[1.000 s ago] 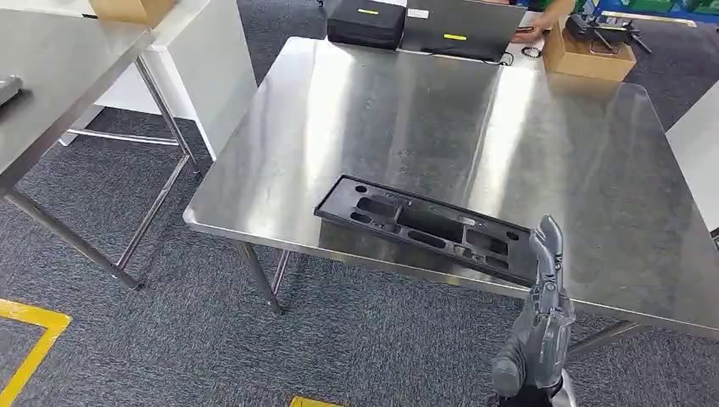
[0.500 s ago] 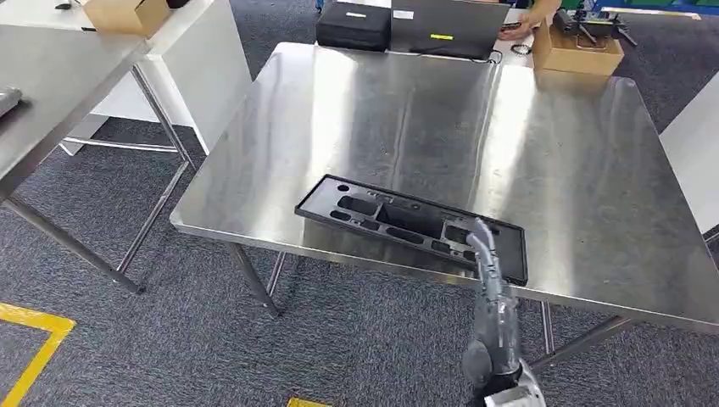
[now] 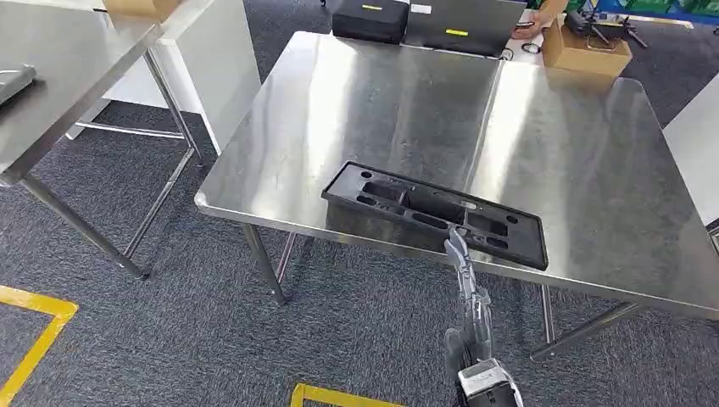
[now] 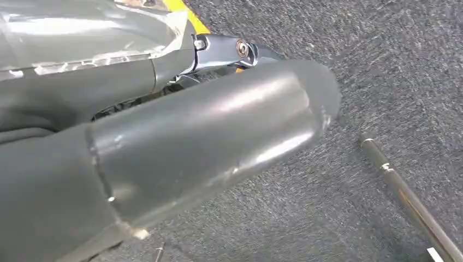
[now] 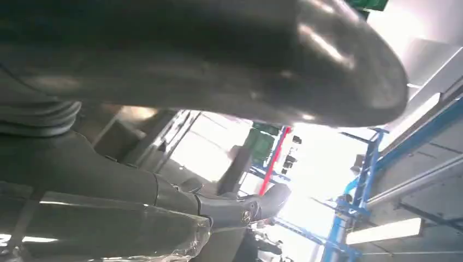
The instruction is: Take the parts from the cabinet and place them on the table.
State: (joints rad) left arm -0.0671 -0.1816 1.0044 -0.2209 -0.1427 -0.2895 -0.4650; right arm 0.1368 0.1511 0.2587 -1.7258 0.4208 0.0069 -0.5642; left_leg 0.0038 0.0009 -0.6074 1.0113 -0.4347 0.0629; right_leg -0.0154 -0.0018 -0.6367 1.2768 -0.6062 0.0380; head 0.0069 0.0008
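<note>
Black part (image 3: 434, 214) is laid flat on the surface (image 3: 560, 144), at its near edge. Right hand (image 3: 471, 305) is released, fingers straight, just below that edge. Left hand: cannot tell. Placement looks done.

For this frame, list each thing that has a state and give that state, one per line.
Black plastic part: lying flat on the steel table, near its front edge, not held.
Right hand: empty, fingers extended, in front of the table's near edge.
Left hand: hanging over the carpet, holding nothing.
Cardboard box: open-topped, at the far edge.
</note>
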